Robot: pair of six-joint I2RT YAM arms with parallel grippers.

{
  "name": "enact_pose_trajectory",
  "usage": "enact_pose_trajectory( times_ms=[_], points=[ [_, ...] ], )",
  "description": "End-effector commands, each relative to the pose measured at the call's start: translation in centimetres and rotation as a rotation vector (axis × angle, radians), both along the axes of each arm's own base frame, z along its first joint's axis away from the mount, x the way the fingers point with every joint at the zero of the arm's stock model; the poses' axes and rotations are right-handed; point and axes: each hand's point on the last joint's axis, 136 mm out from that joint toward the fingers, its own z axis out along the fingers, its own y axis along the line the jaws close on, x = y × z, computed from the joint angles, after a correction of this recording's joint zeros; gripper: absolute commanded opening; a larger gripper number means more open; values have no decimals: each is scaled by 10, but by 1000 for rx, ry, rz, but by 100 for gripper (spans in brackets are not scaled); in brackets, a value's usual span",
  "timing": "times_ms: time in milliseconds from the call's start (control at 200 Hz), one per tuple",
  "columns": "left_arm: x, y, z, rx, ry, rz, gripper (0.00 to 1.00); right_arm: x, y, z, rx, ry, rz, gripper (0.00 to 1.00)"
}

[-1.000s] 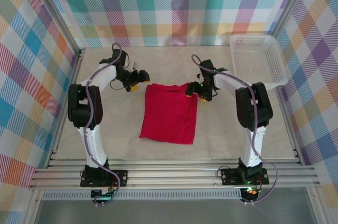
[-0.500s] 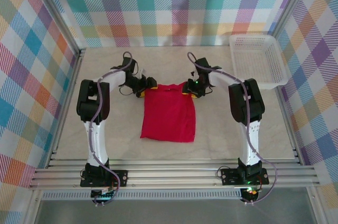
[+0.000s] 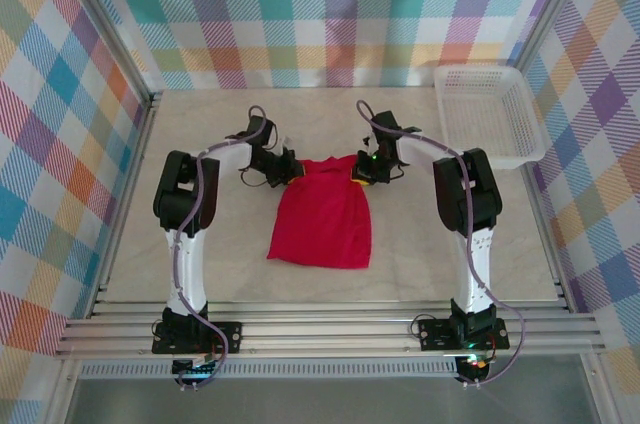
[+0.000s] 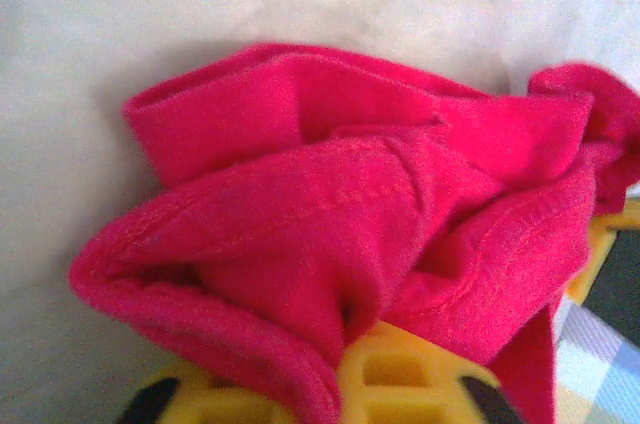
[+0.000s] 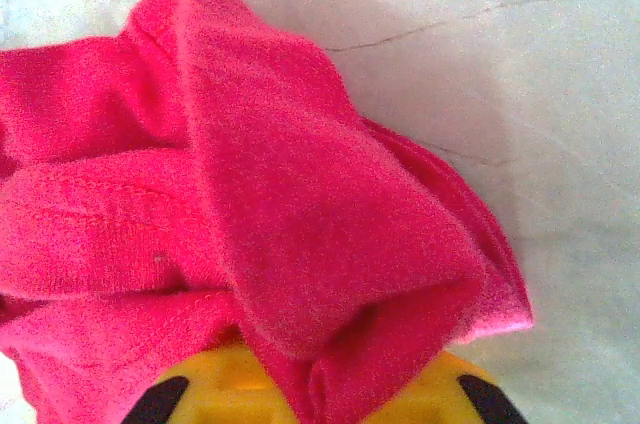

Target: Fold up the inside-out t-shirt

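Over the last second your left gripper [image 3: 287, 170] came in from bare table to the far left corner of the inside-out t-shirt [image 3: 322, 216]. The shirt's far edge drew narrower between the two arms, while your right gripper [image 3: 362, 172] kept its place at the far right corner.

In the left wrist view, your left gripper's yellow fingers [image 4: 400, 379] were pinched together on a bunched roll of red fabric [image 4: 330, 214] with a stitched hem running across it. The shirt lay mid-table as a long panel, its near hem flat and its far end gathered. In the right wrist view, the right gripper's yellow fingers [image 5: 205, 394] likewise pinched a thick fold of the cloth [image 5: 250, 194].

I judged you to be at the start of a lengthwise fold, with both far corners gripped and nothing yet laid over. The next move called for lifting both corners together, keeping the edge taut between them, and carrying it toward the near hem. Uneven height or speed would likely have skewed the soft cloth.

The white mesh basket [image 3: 519, 149] sat at the far right corner, well apart from the shirt. The tabletop [image 3: 200, 244] was a pale, faintly creased sheet, bounded by pastel plaid walls [image 3: 60, 144] on three sides and an aluminium rail [image 3: 320, 329] at the near edge.
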Motion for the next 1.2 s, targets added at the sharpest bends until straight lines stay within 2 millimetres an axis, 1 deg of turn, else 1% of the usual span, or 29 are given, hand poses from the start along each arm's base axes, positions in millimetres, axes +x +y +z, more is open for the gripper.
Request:
enact_pose_trajectory(
  times_ms=[0,95,220,320,340,385,500,560,610,645,695,735,740,755,765,780,785,815,870,875,905,915,920,935,960,1045,1085,1125,1195],
  points=[
    [4,-1,20,22,-32,-8,0,5,-1,26,7,-61,25,2],
    [20,3,53,24,-100,7,0,14,-1,46,4,-106,36,0],
    [43,10,111,8,-202,33,0,28,0,88,28,-193,35,0],
    [58,19,159,-13,-295,59,0,42,-1,131,59,-279,23,0],
    [60,20,168,-21,-313,65,0,47,0,144,71,-308,21,0],
    [67,23,191,-35,-355,80,0,54,-1,162,83,-343,16,0],
    [84,30,249,-62,-478,106,0,76,2,222,114,-470,18,0],
    [86,32,278,-75,-536,110,0,82,6,252,140,-528,29,0],
    [84,32,296,-82,-580,111,0,83,10,272,168,-564,39,0],
    [81,33,303,-82,-600,114,0,82,12,281,187,-577,47,0],
    [72,36,311,-80,-625,116,0,76,14,286,209,-574,59,0],
    [63,37,307,-76,-634,115,0,68,16,282,223,-561,69,0],
    [62,37,310,-77,-642,116,0,67,16,281,224,-555,70,0],
    [57,38,305,-75,-639,114,0,63,16,276,226,-544,74,0],
    [54,38,303,-72,-640,115,0,60,17,277,232,-549,77,0],
    [49,38,299,-69,-642,114,0,56,17,270,236,-534,78,0],
    [48,38,301,-71,-650,114,0,55,17,268,237,-531,78,0],
    [37,38,289,-66,-645,113,0,45,19,256,250,-513,83,0],
    [16,36,261,-51,-621,113,0,23,21,228,279,-465,84,0],
    [13,35,259,-50,-618,112,0,22,22,228,285,-468,84,0],
    [-1,32,240,-47,-598,103,0,8,23,204,292,-423,83,0],
    [-7,30,233,-43,-582,98,0,3,24,198,294,-412,84,0],
    [-8,29,230,-44,-587,97,0,1,25,199,298,-415,86,0],
    [-14,27,223,-43,-589,94,0,-7,25,185,296,-393,89,0],
    [-27,24,205,-33,-565,88,0,-20,27,166,290,-359,89,0],
    [-69,22,151,-7,-478,84,0,-61,29,116,275,-268,97,0],
    [-83,29,129,18,-436,107,0,-74,27,99,266,-233,93,0],
    [-93,34,114,31,-408,116,0,-83,23,87,253,-211,82,0],
    [-103,45,96,93,-367,124,0,-88,16,79,227,-204,66,0]
  ],
)
